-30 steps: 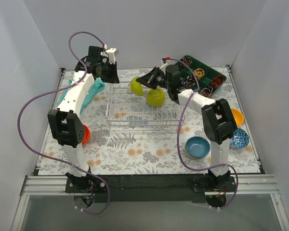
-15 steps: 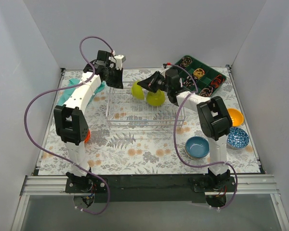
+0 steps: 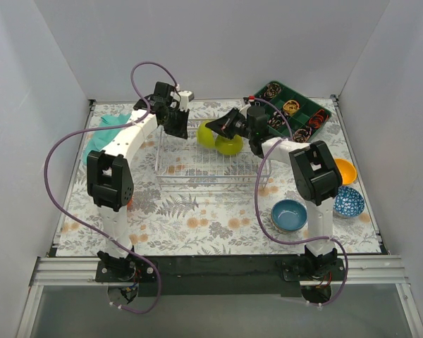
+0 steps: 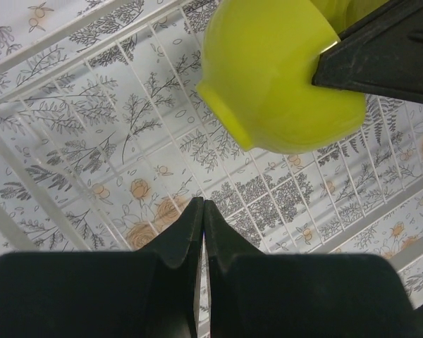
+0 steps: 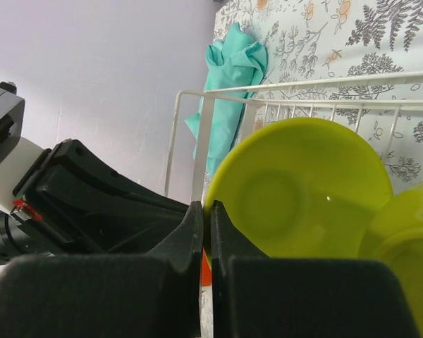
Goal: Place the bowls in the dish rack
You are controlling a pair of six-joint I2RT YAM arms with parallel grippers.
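The silver wire dish rack (image 3: 210,163) stands mid-table. Two lime green bowls sit at its back: one on edge (image 3: 206,136), one beside it (image 3: 230,146). My right gripper (image 3: 216,128) is shut on the rim of the tilted lime bowl (image 5: 303,190), its fingertips (image 5: 206,211) pinching the edge; the second lime bowl (image 5: 409,246) is at the right. My left gripper (image 3: 178,128) is shut and empty, over the rack's back left corner. In the left wrist view its tips (image 4: 203,205) hover above the rack floor (image 4: 92,141), below the lime bowl (image 4: 268,84).
A blue bowl (image 3: 289,215), a patterned blue bowl (image 3: 350,202) and an orange bowl (image 3: 345,170) lie right of the rack. A red bowl (image 3: 127,197) shows behind the left arm. A teal cloth (image 3: 102,134) lies back left, a dark green compartment tray (image 3: 292,113) back right.
My left gripper has come down and slightly right at the rack's back left corner. My right gripper has shifted the lime bowl slightly right, closer to the other one.
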